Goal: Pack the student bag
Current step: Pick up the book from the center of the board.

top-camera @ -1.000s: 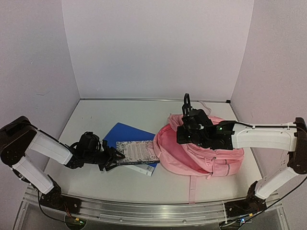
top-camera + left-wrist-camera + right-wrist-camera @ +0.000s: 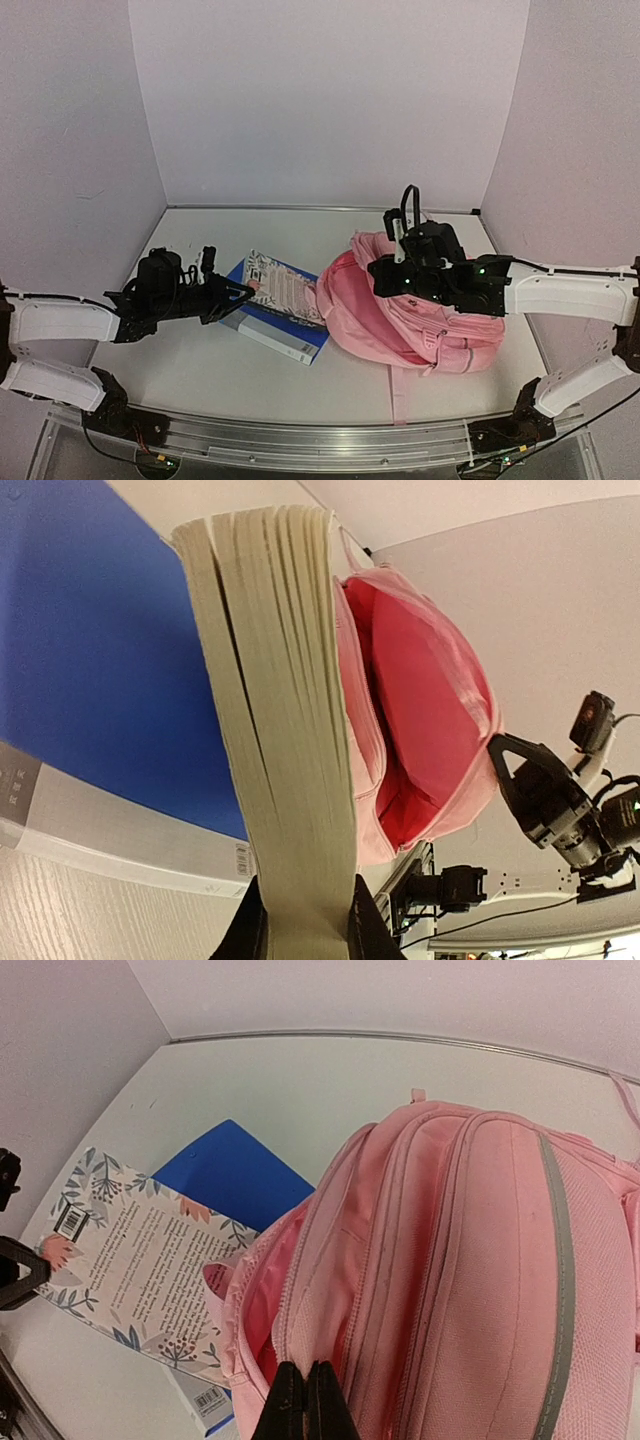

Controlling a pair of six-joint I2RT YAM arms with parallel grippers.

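**A:** Where is the student bag [image 2: 425, 335] relative to the two arms?

**B:** In the overhead view it lies on its side on the table [image 2: 200, 370], right of centre. Its mouth [image 2: 420, 710] gapes toward 9 o'clock. The right gripper [image 2: 306, 1405] is on top of it, with its jaws pressed together on a fold of pink fabric beside the zip. It looks to be lifting the upper lip.

**A:** And the left gripper [image 2: 240, 293]?

**B:** It is clamped across the thickness of a paperback [image 2: 140, 1260] at the book's outer edge. The flowered back cover faces up. Its wrist camera looks straight along the page block into the bag's red lining.

**A:** So which way does the mouth lie from those jaws?

**B:** At about 3 o'clock in the overhead view, a little toward 4. The paperback runs along that same line from the jaws to the bag. Its leading corner is right at the lower lip, and I can't tell whether it is inside yet.

**A:** Is anything in the way?

**B:** A blue book [image 2: 235, 1170] lies flat under the paperback, just beside the bag at its 9 o'clock. I judge the next move to be a push toward 3 o'clock. That is the left arm's job, since the right one is busy holding the mouth open. A sagging lip could catch the corner.
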